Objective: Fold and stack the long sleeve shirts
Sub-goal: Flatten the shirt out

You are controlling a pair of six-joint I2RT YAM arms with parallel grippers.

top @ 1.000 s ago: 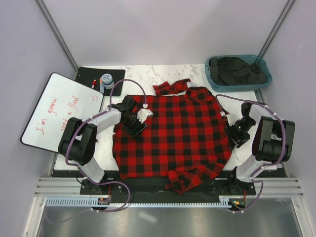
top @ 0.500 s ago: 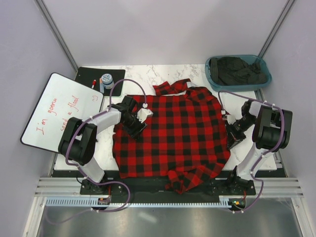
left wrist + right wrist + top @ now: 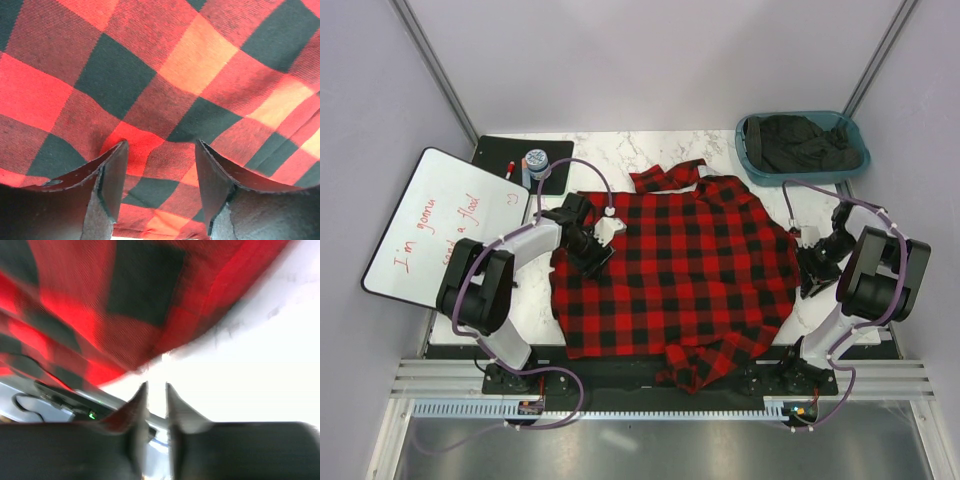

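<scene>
Opening beside flannel shirt [image 3: 675, 265] hem at frame right.
My right claw [image 3: 156, 387] holds nothing over worktop [image 3: 620, 145]; left claw [image 3: 160, 150] apart.

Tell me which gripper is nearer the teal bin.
Right. The right gripper is at the shirt's right edge, on the same side as the teal bin. The left gripper is over the shirt's left side, far across from the bin.

I log: flannel shirt [image 3: 680, 270] red-and-black buffalo check. Bin [image 3: 744, 150] teal, clothes [image 3: 800, 143] inside charcoal-black. Table [image 3: 605, 148] white marble, grey veins. Whiteboard [image 3: 425, 215] white, red handwriting.
</scene>
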